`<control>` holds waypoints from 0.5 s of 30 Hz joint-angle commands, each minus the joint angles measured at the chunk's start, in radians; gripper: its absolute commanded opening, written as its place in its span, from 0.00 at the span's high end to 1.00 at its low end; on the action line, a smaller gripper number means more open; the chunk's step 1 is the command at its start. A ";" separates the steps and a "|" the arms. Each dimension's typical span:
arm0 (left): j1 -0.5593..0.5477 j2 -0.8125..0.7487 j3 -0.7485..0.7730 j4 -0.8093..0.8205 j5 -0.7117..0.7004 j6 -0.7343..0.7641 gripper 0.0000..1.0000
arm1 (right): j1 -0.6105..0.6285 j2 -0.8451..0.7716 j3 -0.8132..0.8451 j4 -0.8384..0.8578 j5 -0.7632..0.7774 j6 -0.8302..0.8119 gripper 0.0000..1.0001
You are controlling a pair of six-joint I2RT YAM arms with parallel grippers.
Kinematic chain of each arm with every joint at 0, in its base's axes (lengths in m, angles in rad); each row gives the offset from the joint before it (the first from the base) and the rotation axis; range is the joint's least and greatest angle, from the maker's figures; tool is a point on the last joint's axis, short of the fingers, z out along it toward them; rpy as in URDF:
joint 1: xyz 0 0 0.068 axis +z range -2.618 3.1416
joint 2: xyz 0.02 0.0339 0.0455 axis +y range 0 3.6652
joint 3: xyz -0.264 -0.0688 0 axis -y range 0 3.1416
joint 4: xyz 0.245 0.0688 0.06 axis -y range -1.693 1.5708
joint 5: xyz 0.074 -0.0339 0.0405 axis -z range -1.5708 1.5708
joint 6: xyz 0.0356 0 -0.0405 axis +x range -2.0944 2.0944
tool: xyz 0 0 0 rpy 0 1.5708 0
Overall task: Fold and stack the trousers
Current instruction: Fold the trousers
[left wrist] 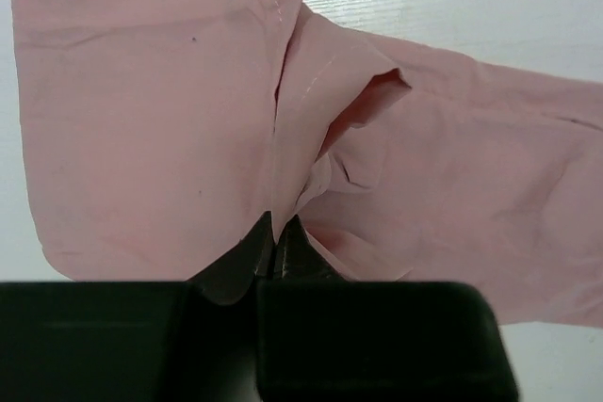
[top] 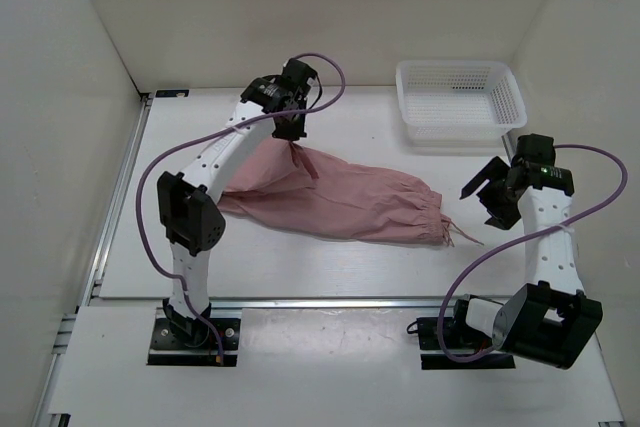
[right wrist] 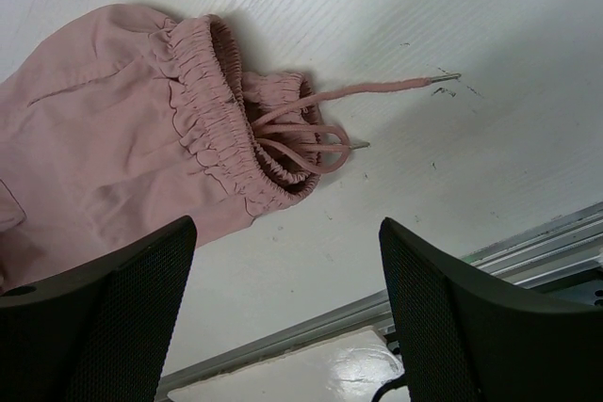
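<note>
Top external: fixed high behind the arm bases, looking down and forward. Far off; takes in the whole tabletop (top: pixel 350 267), both arms, the side walls and the basket (top: pixel 460 97).

Left wrist: sits just behind the left fingers (left wrist: pixel 243 261), facing down past their tips. Very near; trousers (left wrist: pixel 141 120) fill nearly the whole frame beyond the tips.

Right wrist: behind the right fingers (right wrist: pixel 113 327), looking down between them, less close. Drawstrings (right wrist: pixel 377 91) lie beyond the tips.

Shared: overhead and left wrist both catch the fold at the left fingers; overhead and right wrist both catch the drawstring end.

Basket (top: pixel 462 133) blocks far-R; trousers (top: pixel 340 197) mid; front table (top: pixel 330 269) free.
</note>
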 commanded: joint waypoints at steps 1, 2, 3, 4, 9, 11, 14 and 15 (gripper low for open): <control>0.007 -0.087 -0.012 -0.024 0.046 0.072 0.90 | -0.004 -0.023 -0.019 -0.002 0.010 -0.016 0.17; 0.007 -0.107 -0.022 -0.024 0.062 0.092 0.90 | -0.004 -0.023 -0.019 -0.002 0.010 -0.016 0.17; 0.007 -0.107 -0.022 -0.024 0.074 0.105 0.90 | -0.004 -0.023 -0.019 -0.002 0.001 -0.016 0.17; 0.007 -0.121 -0.022 -0.050 0.074 0.131 0.90 | -0.004 -0.023 -0.028 -0.002 0.000 -0.016 0.17; 0.026 -0.156 -0.022 -0.077 -0.016 0.185 0.90 | -0.004 -0.032 -0.028 -0.002 -0.009 -0.016 0.17; 0.068 -0.170 -0.022 -0.078 -0.041 0.195 0.90 | -0.004 -0.032 -0.028 -0.002 -0.009 -0.016 0.17; 0.125 -0.222 -0.022 -0.088 -0.082 0.213 0.90 | -0.004 -0.041 -0.028 -0.002 -0.009 -0.016 0.17; 0.169 -0.234 -0.011 -0.088 -0.094 0.213 0.90 | -0.004 -0.041 -0.028 -0.002 -0.009 -0.016 0.17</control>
